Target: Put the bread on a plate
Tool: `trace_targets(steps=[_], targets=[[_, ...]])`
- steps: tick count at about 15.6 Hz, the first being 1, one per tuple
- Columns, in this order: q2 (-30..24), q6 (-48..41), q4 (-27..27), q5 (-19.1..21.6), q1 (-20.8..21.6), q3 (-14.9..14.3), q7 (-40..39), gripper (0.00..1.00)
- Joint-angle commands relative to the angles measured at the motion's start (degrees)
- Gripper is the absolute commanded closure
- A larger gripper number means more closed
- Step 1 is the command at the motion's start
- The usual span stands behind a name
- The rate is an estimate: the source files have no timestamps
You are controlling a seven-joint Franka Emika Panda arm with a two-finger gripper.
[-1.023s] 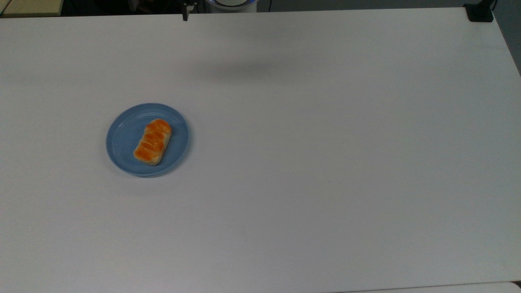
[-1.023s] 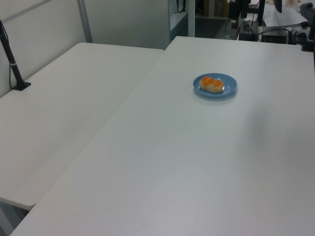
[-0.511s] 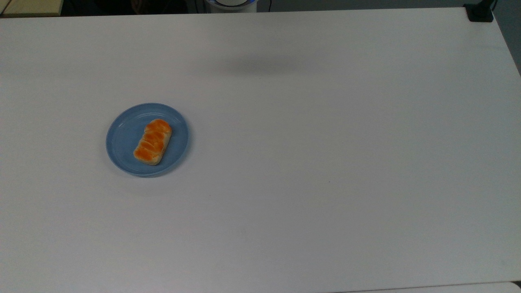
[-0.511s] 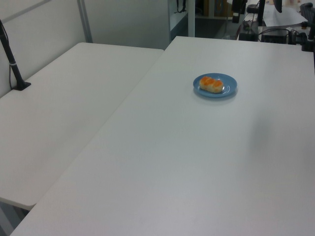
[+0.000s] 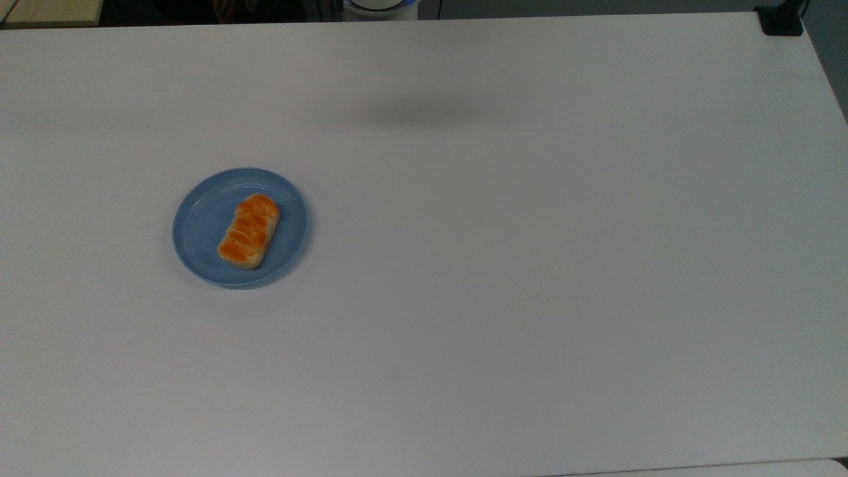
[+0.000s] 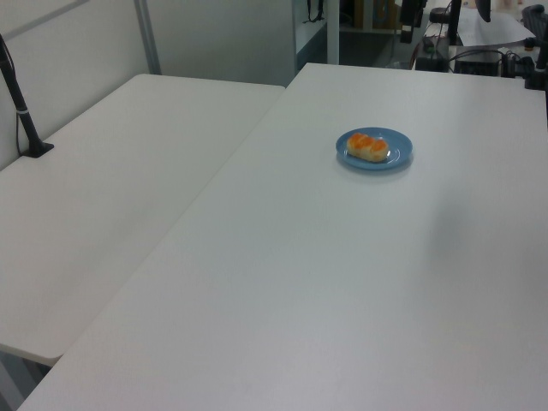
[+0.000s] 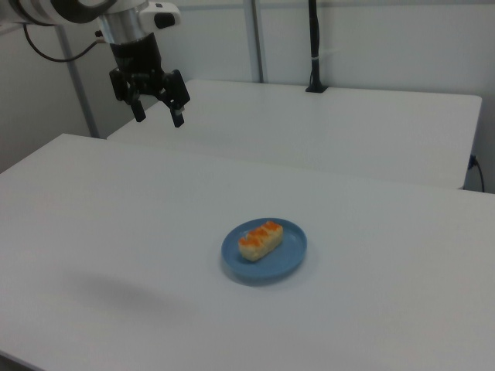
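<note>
The bread (image 5: 249, 230), an oblong loaf with an orange-brown segmented top, lies on the round light-blue plate (image 5: 199, 232) on the white table. In the left view the bread (image 6: 367, 146) sits on the plate (image 6: 401, 151) near the table's far side. In the right view the bread (image 7: 260, 239) rests slightly left of the plate's (image 7: 288, 259) middle. My gripper (image 7: 158, 117) hangs high above the table at the right view's upper left, far from the plate, open with nothing between its fingers.
A second white table (image 6: 103, 197) adjoins on the left view's left, with a black post (image 6: 21, 116) clamped on it. A black clamp (image 5: 780, 23) sits at the top view's far right corner. Cables and equipment (image 6: 479, 56) lie beyond the left view's far edge.
In the top view the gripper tip seen at the upper edge one second ago has left the frame. The bread and plate have not moved.
</note>
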Motion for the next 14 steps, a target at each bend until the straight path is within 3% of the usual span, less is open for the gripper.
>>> trace_targets(steps=[1, 4, 14], targets=[[-1.44, 1.76, -2.10, 0.64, 0.87, -1.21, 1.38, 0.00], [-1.36, 1.50, -1.92, 0.74, 1.05, -1.47, 12.15, 0.00], [-1.62, 1.23, -2.10, 1.17, 0.35, -3.23, 6.31, 0.00]])
